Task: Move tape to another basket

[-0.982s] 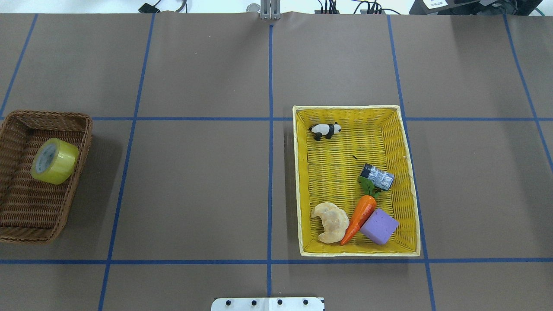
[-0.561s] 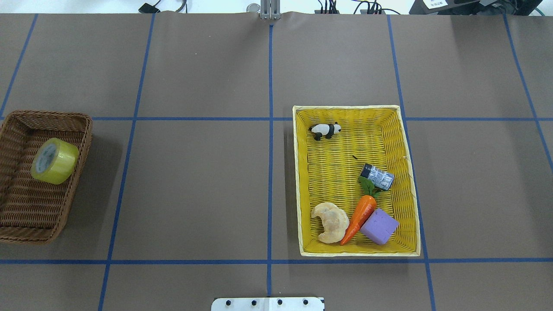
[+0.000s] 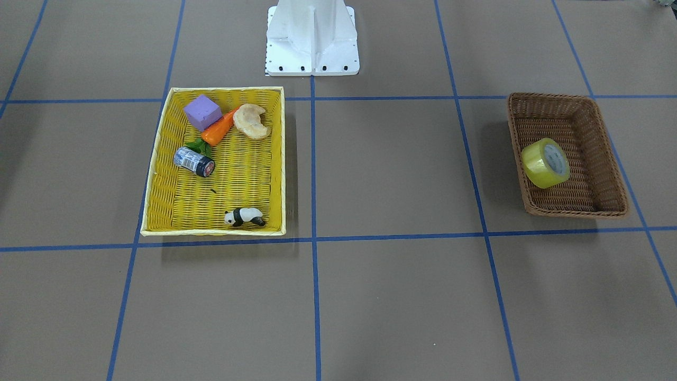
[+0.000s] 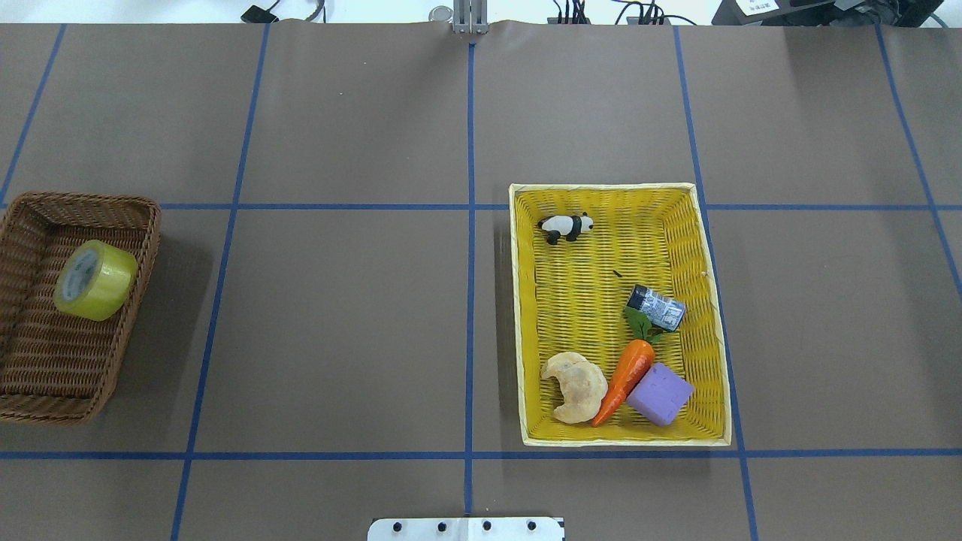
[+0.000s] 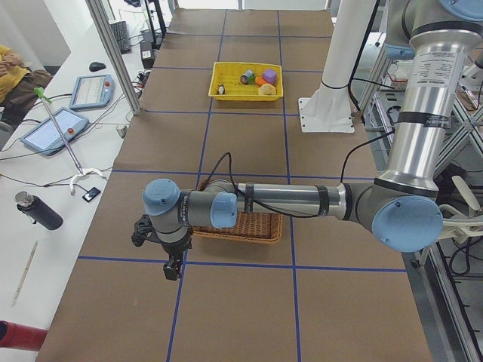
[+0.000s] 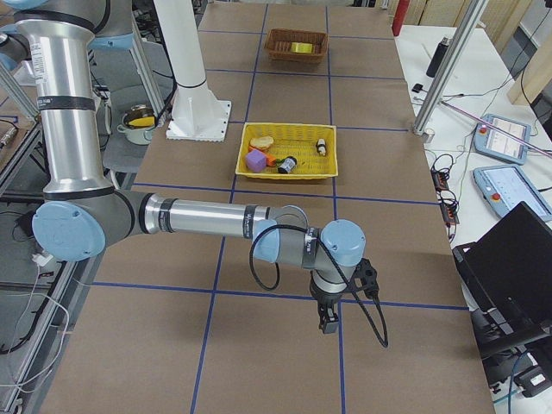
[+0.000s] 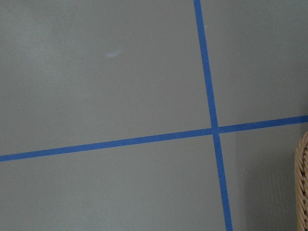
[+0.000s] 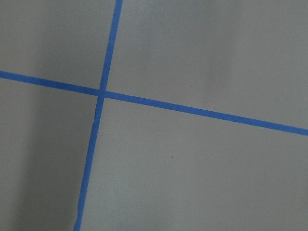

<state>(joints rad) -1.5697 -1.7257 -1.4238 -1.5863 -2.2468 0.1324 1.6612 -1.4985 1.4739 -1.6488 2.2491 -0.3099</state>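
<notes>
The tape (image 4: 96, 280), a yellowish roll with a white printed core, lies on its side in the dark brown wicker basket (image 4: 45, 353) at the table's left end; it also shows in the front-facing view (image 3: 545, 163). My left gripper (image 5: 172, 270) hangs beyond the basket (image 5: 249, 226) over bare table, seen only in the left side view. My right gripper (image 6: 329, 325) hangs over bare table at the other end, seen only in the right side view. Both are open. The left wrist view shows only the basket's edge (image 7: 303, 183).
A bright yellow woven basket (image 4: 586, 300) right of centre holds a toy panda (image 4: 565, 226), a small can (image 4: 657, 306), a carrot (image 4: 625, 376), a croissant (image 4: 575, 386) and a purple block (image 4: 660, 393). The robot's white base (image 3: 312, 37) stands at the table's near edge.
</notes>
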